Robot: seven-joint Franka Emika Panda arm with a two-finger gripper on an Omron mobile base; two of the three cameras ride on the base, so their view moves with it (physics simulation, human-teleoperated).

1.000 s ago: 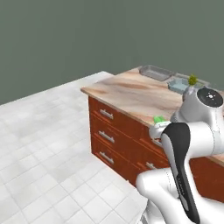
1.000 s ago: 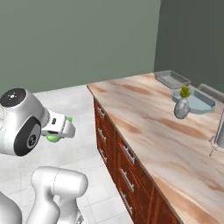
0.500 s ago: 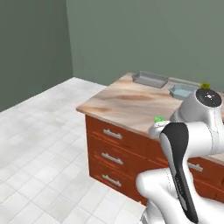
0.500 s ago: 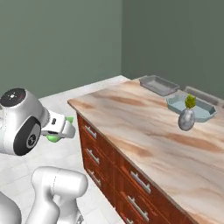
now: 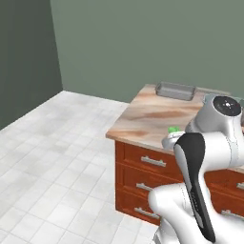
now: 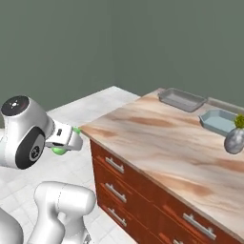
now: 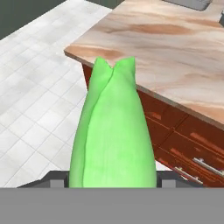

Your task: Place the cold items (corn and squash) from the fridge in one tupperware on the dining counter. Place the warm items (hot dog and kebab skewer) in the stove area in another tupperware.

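Left base view: pale tiled floor (image 5: 52, 157) fills the left side. To its right stands the table (image 5: 143, 116), a beige-pink marbled top over a red-brown base with drawers (image 5: 143, 167). A grey rectangular tupperware (image 5: 175, 90) lies at the table's far end. Further right, the white arm hides most of the hand. A bit of the green vegetable (image 5: 173, 129) shows just above it, over the table's near edge.

Right base view: at the left, the hand reaches out sideways from the arm's large joint. The jaws are closed on the green vegetable, which peeks out below the hand (image 6: 59, 150). It is held in the air over the floor, just beside the table's near corner and not touching it. To the right, on the table top (image 6: 157, 138), lies the grey rectangular tupperware (image 6: 182, 99). Near it is the pale blue-grey octagonal tupperware (image 6: 220, 121). A rounded grey vase (image 6: 234, 139) with a small plant stands just beside that tray, at the right edge.

Hand view: the green vegetable (image 7: 113, 131) stands up from between the two dark finger tips, which flank its base on either side. It is bright green with overlapping leaf-like folds and a notched tip, like an ear of corn in its husk. Behind it, the floor (image 7: 39, 87) is on the left. The table corner (image 7: 175, 39) and drawer fronts (image 7: 183, 148) are on the right.
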